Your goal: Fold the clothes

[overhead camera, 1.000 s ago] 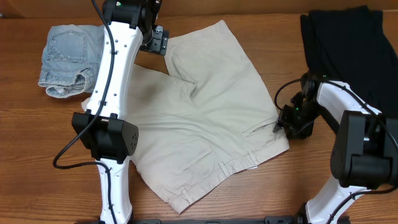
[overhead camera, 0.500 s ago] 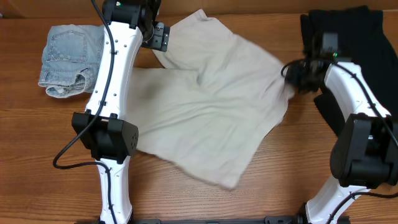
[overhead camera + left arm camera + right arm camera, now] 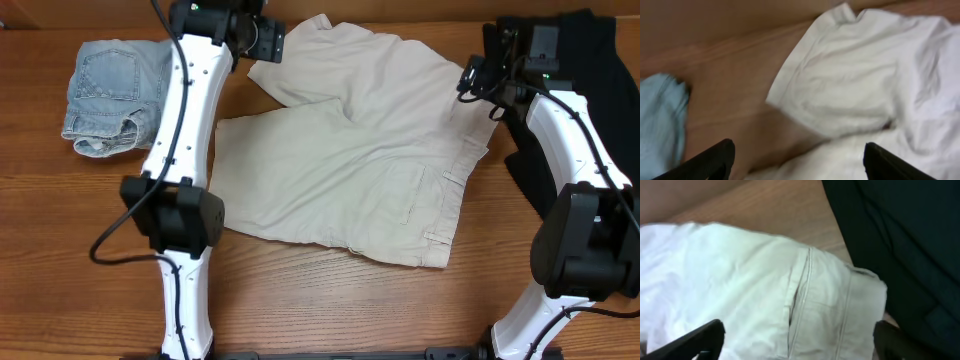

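The cream-beige shorts (image 3: 345,150) lie spread across the table's middle, waistband to the right, one slit pocket (image 3: 412,200) facing up. My left gripper (image 3: 264,38) hovers open over the far leg hem (image 3: 840,75); nothing sits between its fingers (image 3: 715,160). My right gripper (image 3: 478,80) is open just above the waistband corner (image 3: 860,295), holding nothing. Pale-blue denim shorts (image 3: 105,95) lie bunched at the far left and show as a blue edge (image 3: 660,120) in the left wrist view. The black garment (image 3: 575,70) (image 3: 900,240) lies at the far right, next to the waistband.
Bare wooden tabletop (image 3: 330,300) runs along the near side between the two arm bases. The left arm's white links (image 3: 185,130) stretch over the strip between the denim and the cream shorts.
My right gripper carried the shorts' waistband side toward the far right, then opened and let it go. The shorts now lie turned and flatter. My left gripper shifted slightly right.
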Robot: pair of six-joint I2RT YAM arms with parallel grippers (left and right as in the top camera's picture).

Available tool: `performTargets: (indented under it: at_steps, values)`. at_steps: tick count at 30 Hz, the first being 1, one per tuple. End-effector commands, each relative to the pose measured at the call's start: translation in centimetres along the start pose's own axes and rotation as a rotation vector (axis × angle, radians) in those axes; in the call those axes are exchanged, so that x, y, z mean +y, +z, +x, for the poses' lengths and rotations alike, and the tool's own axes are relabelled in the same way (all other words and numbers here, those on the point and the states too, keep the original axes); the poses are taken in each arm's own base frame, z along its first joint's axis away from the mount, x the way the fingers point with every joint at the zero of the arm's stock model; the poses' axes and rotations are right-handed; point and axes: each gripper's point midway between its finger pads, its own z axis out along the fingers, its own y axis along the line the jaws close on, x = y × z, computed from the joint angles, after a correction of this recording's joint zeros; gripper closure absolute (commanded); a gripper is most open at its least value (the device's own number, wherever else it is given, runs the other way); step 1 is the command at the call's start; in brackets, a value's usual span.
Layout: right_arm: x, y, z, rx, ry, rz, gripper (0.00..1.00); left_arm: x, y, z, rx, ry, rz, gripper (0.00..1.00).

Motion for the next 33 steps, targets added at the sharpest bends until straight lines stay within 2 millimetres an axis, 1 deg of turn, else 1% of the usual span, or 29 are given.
performTargets:
  at_steps: [1,2,4,8,11,14,18,20,21,23,25,26,29,32,33]
  values:
    - [1.7,-2.4,0.1,0.027,-0.001,-0.077,0.0,-1.3,8.2,2.1,0.066,-0.019,0.082,0.14]
    - [1.9,-2.6,0.6,0.047,-0.002,-0.085,0.0,-1.3,9.6,2.3,0.064,-0.021,0.082,0.13]
    - [2.2,-2.8,1.8,0.093,-0.004,-0.088,0.0,-1.3,11.8,2.8,0.069,-0.021,0.082,0.13]
    - [2.4,-3.0,3.6,0.162,-0.007,-0.083,0.0,-0.9,15.3,4.4,0.1,-0.017,0.064,0.12]
    - [2.7,-3.0,4.0,0.175,-0.013,-0.085,0.0,-0.5,17.0,5.6,0.126,-0.011,0.055,0.12]
    - [3.1,-3.0,4.1,0.175,-0.021,-0.09,0.0,0.0,18.0,6.4,0.143,-0.008,0.056,0.12]
    - [3.5,-3.0,4.2,0.177,-0.029,-0.094,0.0,0.2,19.3,7.1,0.149,0.021,0.072,0.14]
    - [3.7,-3.0,4.4,0.18,-0.033,-0.095,0.0,0.3,19.9,7.5,0.156,0.023,0.07,0.17]
    - [3.8,-3.0,4.5,0.185,-0.034,-0.095,0.0,0.4,20.5,8.0,0.168,0.021,0.068,0.25]
    - [3.9,-3.1,4.8,0.194,-0.036,-0.094,0.0,0.8,21.2,8.8,0.187,0.022,0.05,0.33]
    - [3.8,-3.1,4.9,0.2,-0.035,-0.093,0.0,1.4,21.7,9.5,0.206,0.025,0.013,0.36]
    - [3.8,-3.1,5.0,0.203,-0.036,-0.091,0.0,1.7,21.8,9.8,0.214,0.026,-0.008,0.38]
    - [3.8,-3.1,5.3,0.214,-0.035,-0.089,0.0,2.9,21.8,10.8,0.254,0.025,-0.065,0.52]
    - [3.7,-3.2,5.4,0.221,-0.035,-0.087,0.0,4.5,21.4,11.8,0.292,-0.03,-0.136,0.63]
    - [3.7,-3.2,5.5,0.222,-0.034,-0.086,0.0,5.2,21.1,12.3,0.313,-0.066,-0.168,0.74]
